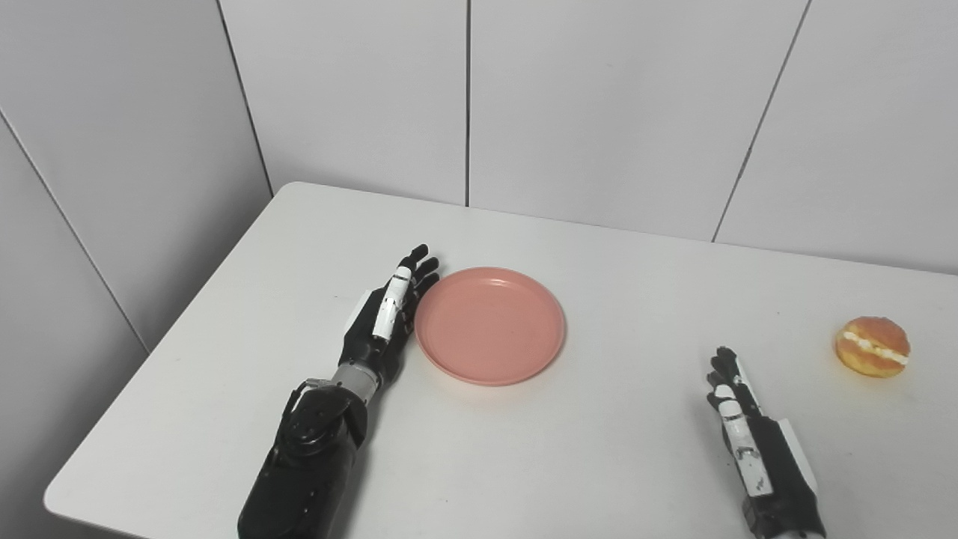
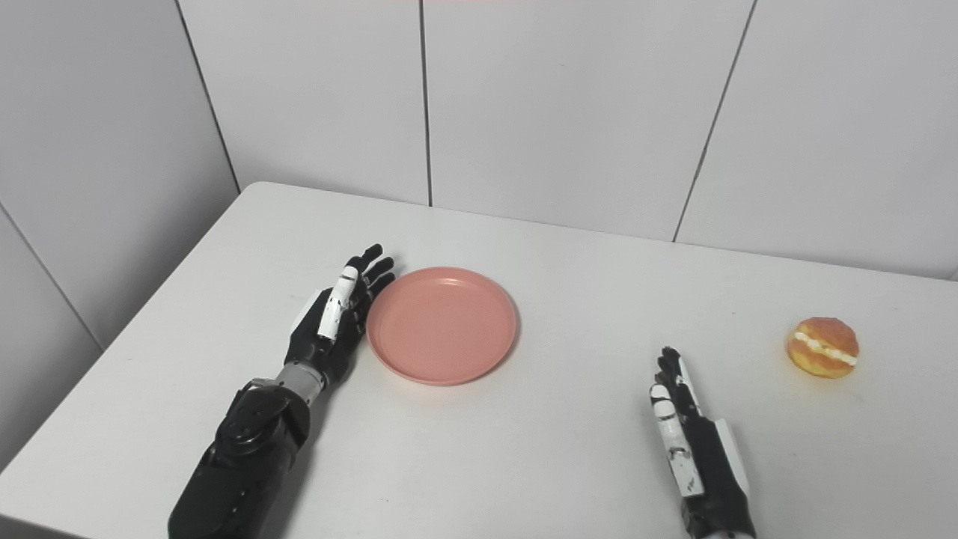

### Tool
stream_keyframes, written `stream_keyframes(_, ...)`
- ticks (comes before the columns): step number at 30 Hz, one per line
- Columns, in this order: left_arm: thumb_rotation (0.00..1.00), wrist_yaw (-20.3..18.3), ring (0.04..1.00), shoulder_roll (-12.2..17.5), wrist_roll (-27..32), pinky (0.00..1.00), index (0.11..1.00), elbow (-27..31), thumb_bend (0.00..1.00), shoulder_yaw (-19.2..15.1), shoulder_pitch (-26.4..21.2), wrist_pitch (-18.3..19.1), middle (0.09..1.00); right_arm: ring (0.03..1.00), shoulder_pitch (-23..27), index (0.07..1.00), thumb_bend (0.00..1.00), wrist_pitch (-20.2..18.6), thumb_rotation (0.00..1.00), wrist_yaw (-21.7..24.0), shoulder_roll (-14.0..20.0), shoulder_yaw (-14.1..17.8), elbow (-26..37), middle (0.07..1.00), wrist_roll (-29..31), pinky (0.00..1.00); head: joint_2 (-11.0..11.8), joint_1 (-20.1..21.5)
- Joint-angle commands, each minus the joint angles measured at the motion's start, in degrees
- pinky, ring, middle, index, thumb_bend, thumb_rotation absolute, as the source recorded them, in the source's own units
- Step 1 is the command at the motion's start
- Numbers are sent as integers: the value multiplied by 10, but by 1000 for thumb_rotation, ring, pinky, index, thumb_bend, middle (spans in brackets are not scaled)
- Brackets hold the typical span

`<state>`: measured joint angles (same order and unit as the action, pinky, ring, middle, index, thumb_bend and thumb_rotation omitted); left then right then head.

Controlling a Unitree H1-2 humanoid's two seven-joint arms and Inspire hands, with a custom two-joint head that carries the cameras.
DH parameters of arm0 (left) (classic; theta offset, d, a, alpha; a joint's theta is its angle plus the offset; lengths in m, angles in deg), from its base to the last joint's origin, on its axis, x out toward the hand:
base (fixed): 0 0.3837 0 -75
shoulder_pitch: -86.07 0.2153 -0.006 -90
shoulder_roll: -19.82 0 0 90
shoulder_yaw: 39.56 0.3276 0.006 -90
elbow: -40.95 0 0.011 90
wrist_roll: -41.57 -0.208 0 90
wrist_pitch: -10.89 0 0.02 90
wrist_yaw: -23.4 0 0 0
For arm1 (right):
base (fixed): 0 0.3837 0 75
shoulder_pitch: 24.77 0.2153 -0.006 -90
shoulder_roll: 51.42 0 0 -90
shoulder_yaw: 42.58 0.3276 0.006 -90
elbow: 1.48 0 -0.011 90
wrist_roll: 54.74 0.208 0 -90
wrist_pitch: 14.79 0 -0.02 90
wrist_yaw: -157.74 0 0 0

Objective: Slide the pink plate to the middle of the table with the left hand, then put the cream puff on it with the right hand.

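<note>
Fingers (image 1: pixel 408 278) of the left hand (image 1: pixel 383 318) stretched out straight and held close together, holding nothing, lying edge-on against the left rim of the pink plate (image 1: pixel 490 326), touching it or just beside it; too close to tell which. Palm turned toward the plate, wrist and black forearm running back toward the near-left corner of the table (image 1: pixel 599 464). Fingers (image 1: pixel 724 378) of the right hand (image 1: pixel 745 430) likewise extended and close together, empty, pointing toward the far edge, hand low over the table near the near edge, right of the middle; contact with the surface not clear. Pink plate flat and bare on the table, somewhat left of the middle, roughly halfway between the far and near edges. Cream puff (image 1: pixel 873 346) resting on the table close to the right edge, well apart from the plate and apart from the right hand, farther from the near edge than that hand's fingertips; golden-brown shell split by a band of white cream. White table with a rounded far-left corner, pale panelled wall (image 1: pixel 599 105) behind the far edge and along the left side. Both arms entering from the near edge, 1 at each side of the plate.
</note>
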<state>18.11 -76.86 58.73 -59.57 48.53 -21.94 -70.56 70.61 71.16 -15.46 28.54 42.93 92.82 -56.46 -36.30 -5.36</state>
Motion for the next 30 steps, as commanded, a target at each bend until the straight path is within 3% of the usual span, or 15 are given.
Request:
stream_keyframes(1, 1000, -25, 953, -21, 0, 970, 939, 16, 420, 25, 10, 39, 952, 1000, 8, 1000, 284, -15, 1000, -3, -6, -1, 16, 1000, -1, 1000, -3, 9)
stream_keyframes(15, 1000, -30, 964, -37, 3, 972, 955, 79, 413, 54, 48, 79, 966, 1000, 11, 1000, 356, -36, 1000, -26, -17, -13, 32, 1000, -52, 999, -19, 63)
stream_keyframes(23, 1000, -48, 966, -36, 8, 981, 961, 116, 434, 74, 74, 96, 970, 1000, 16, 1000, 352, -42, 1000, -29, -31, -8, 30, 1000, -43, 1000, -27, 85)
stream_keyframes(30, 1000, -51, 968, -39, 11, 981, 961, 149, 425, 85, 94, 118, 970, 995, 16, 1000, 404, -54, 1000, -35, -34, -14, 35, 1000, -63, 1000, -30, 100)
